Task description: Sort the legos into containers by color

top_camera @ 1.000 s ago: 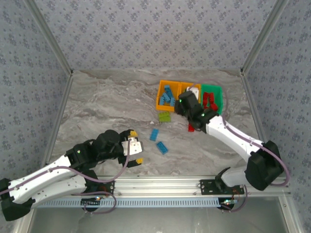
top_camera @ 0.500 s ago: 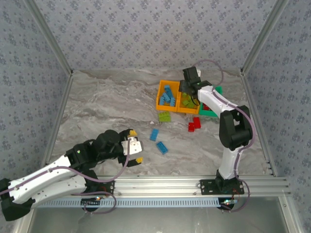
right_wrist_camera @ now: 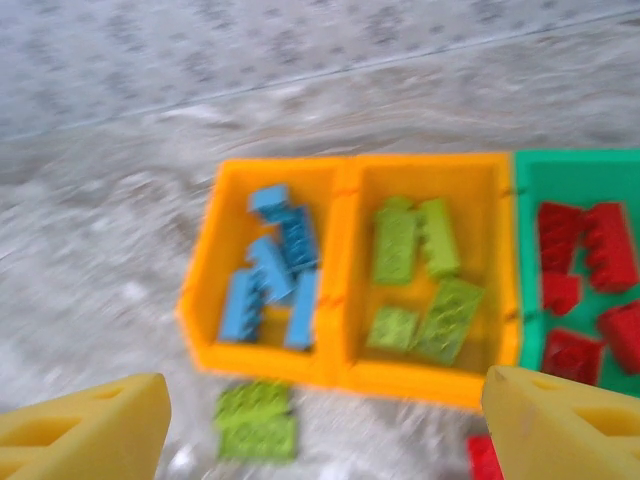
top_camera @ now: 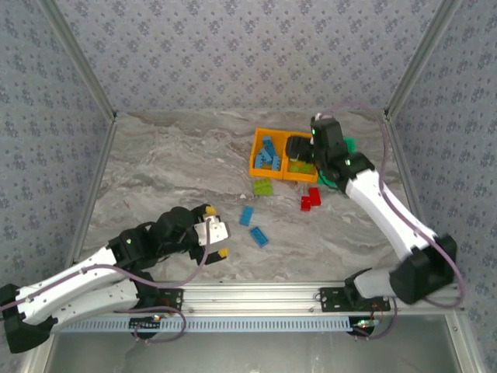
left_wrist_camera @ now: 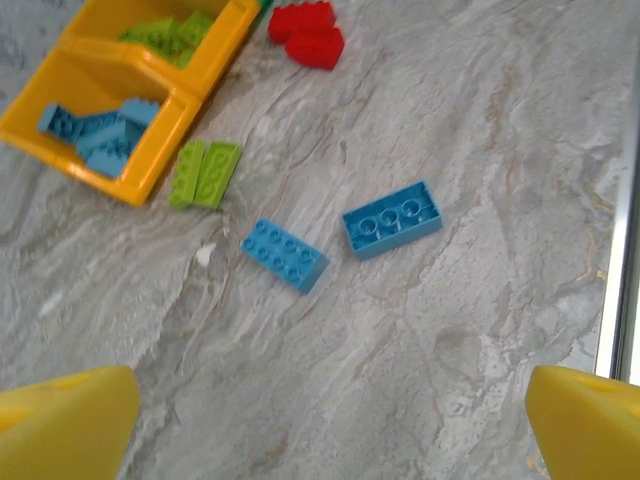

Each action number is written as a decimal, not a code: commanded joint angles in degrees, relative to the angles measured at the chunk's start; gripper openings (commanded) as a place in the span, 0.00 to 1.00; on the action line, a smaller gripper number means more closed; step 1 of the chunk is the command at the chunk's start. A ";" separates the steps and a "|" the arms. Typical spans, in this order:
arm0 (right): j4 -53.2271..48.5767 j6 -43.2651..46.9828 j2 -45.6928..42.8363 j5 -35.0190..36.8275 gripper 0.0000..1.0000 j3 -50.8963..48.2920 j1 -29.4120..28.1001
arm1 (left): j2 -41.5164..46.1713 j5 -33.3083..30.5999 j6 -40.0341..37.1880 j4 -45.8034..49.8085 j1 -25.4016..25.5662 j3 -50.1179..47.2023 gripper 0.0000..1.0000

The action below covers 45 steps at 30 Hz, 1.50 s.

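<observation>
Right gripper above the bins, jaws apart and empty.
It hangs over the middle of the row, which suits a drop into the lime lot. The bins hold legos by colour: blue, lime, then red. Just in front of the bins lie two lime bricks and red bricks. Two blue bricks lie farther in front, to the right of the left gripper, whose jaws gape wide, probably poised to pick one.
</observation>
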<state>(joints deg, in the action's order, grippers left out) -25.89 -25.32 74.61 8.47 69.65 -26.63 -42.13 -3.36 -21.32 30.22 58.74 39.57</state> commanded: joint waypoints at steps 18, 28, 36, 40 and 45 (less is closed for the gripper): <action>-16.42 -29.05 -21.05 9.07 0.96 -24.32 -49.55 | -31.32 -12.11 57.56 -9.10 -4.12 13.29 0.82; -13.30 -36.55 -23.96 13.02 1.00 -31.97 -51.71 | -53.94 -13.28 52.71 -12.09 -4.14 21.59 0.75; -14.24 -39.09 -26.89 14.38 1.00 -33.87 -51.87 | -61.57 -10.65 52.49 -12.51 -4.16 23.74 0.48; -14.18 -39.86 -27.00 14.47 1.00 -34.23 -52.58 | -63.41 -10.52 52.63 -12.46 -4.16 24.01 0.41; -14.83 -40.22 -27.14 15.16 1.00 -33.61 -53.34 | -62.72 -10.56 52.86 -12.21 -4.14 23.69 0.28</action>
<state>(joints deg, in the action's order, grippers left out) -39.59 -63.70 48.18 20.99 35.88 -79.35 -105.16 -14.26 31.24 17.80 54.74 62.08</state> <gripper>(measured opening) 0.999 0.322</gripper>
